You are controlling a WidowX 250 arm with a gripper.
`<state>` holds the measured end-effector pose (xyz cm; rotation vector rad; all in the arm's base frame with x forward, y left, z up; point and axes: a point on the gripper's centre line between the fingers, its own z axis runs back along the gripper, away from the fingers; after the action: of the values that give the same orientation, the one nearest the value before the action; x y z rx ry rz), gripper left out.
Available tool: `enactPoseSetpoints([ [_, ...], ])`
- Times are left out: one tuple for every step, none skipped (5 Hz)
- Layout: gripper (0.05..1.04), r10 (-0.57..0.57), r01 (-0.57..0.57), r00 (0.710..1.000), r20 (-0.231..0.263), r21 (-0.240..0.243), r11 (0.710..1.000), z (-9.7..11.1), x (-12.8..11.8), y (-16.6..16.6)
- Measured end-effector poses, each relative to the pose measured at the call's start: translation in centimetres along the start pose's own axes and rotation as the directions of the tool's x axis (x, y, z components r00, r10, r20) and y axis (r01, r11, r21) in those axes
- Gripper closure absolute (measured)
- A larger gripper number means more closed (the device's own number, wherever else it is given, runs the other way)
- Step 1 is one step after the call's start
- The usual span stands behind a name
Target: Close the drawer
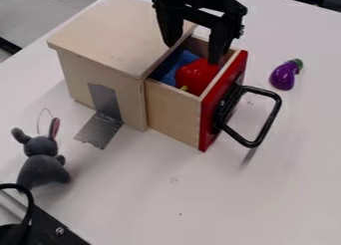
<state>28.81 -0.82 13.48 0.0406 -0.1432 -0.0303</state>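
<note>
The wooden drawer (174, 112) stands pulled out of its light wooden box (113, 35), its red front (223, 97) with a black handle (268, 120) facing right. Inside the drawer lie a red pepper-like toy (196, 75) and a blue cloth-like item (174, 63). The gripper (194, 52) hangs down from the top edge over the drawer's back part, its two fingers spread wide. One finger is above the box's edge, the other beside the red toy, near the drawer front; whether it touches the toy I cannot tell.
A purple eggplant toy (285, 75) lies right of the drawer. At the left, a grey plush mouse (43, 162) sits on the white table (200, 204). Silver tape (100, 130) holds the box's side down. Black equipment (47, 224) occupies the lower left corner.
</note>
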Motion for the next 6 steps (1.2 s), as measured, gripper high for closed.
enactPoseSetpoints([
  [0.084,-0.001,0.001,1.000,-0.029,-0.001,1.000,-0.7,-0.3,0.0],
  [0.083,-0.076,0.076,0.997,-0.010,-0.027,0.997,-0.4,0.5,-3.1],
  [0.083,-0.167,0.169,0.986,0.026,-0.075,0.983,0.4,1.3,-7.5],
  [0.083,-0.204,0.206,0.978,0.032,-0.102,0.973,-0.2,1.8,-11.4],
  [0.083,-0.192,0.189,0.981,-0.018,-0.101,0.977,-2.5,2.1,-13.8],
  [0.083,-0.165,0.160,0.984,-0.063,-0.076,0.984,-4.9,2.0,-14.0],
])
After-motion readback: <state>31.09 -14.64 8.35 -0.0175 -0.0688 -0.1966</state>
